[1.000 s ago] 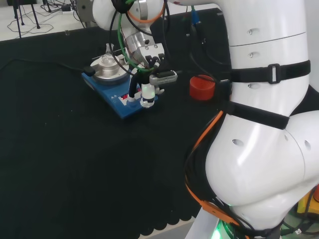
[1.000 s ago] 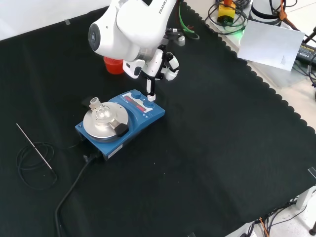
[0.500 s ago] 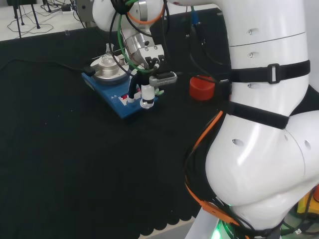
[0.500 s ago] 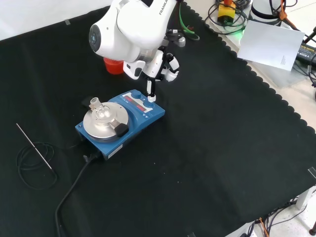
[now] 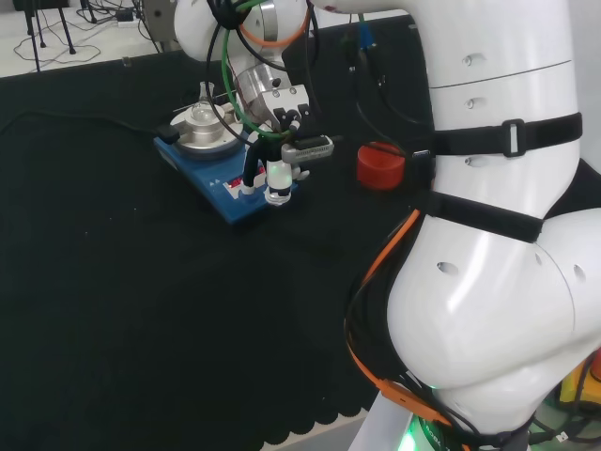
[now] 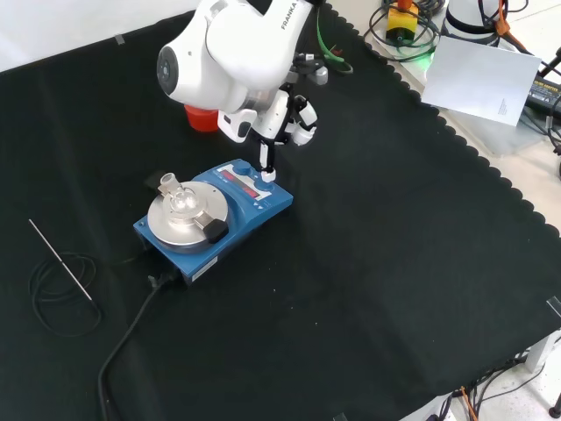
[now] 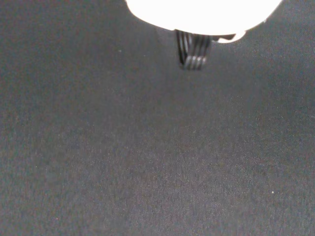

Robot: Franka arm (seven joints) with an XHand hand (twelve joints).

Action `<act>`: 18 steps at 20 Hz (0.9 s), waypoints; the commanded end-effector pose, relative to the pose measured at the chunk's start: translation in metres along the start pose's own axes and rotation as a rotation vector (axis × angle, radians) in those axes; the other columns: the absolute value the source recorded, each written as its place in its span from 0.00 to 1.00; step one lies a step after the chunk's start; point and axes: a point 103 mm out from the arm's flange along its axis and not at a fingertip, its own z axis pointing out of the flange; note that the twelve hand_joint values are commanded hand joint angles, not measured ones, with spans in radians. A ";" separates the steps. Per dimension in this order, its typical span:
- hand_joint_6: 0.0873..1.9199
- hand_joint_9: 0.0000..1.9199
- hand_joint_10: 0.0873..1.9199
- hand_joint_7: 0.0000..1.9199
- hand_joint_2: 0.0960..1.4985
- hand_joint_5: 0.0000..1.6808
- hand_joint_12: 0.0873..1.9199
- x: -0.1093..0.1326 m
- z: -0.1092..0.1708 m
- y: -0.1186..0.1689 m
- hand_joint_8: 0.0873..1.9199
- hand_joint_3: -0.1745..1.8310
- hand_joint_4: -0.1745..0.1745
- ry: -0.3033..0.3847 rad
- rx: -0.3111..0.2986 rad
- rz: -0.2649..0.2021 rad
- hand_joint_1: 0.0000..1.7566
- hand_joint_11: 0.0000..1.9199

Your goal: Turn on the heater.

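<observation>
The blue heater (image 5: 223, 199) (image 6: 266, 207) stands on the black cloth with a round silver plate (image 6: 175, 226) on top. A small clear flask (image 6: 180, 199) (image 5: 203, 113) sits on that plate. My hand (image 5: 276, 175) (image 6: 287, 117) hangs over the heater's control panel end. One black finger (image 6: 266, 162) points down, its tip at the panel's corner beside the red strip. I cannot tell whether the tip touches. The wrist view has a blurred white part of the hand (image 7: 197, 10) over bare cloth.
A red ribbed ring (image 5: 379, 165) (image 6: 202, 117) stands on the cloth beyond the hand in the front view. A thin metal probe with a coiled wire (image 6: 60, 263) lies left of the heater. The heater's power cable (image 6: 127, 346) runs toward the front edge.
The hand and the arm link above it have shifted very slightly; the fingertip stays at the heater's panel. The heater and flask have not moved.
</observation>
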 end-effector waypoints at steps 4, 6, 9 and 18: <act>0.00 0.91 0.79 0.83 0.34 0.22 0.77 -0.003 0.001 0.002 0.86 0.69 0.51 -0.007 0.003 0.007 0.82 0.83; 0.00 0.91 0.79 0.83 0.34 0.22 0.77 -0.003 0.002 0.003 0.86 0.69 0.51 -0.007 0.006 0.006 0.82 0.83; 0.00 0.91 0.80 0.83 0.34 0.22 0.77 -0.004 0.003 0.004 0.86 0.69 0.51 -0.008 0.009 0.008 0.82 0.83; 0.00 0.91 0.80 0.83 0.34 0.22 0.77 -0.006 0.002 0.004 0.86 0.69 0.51 -0.004 0.006 0.008 0.82 0.83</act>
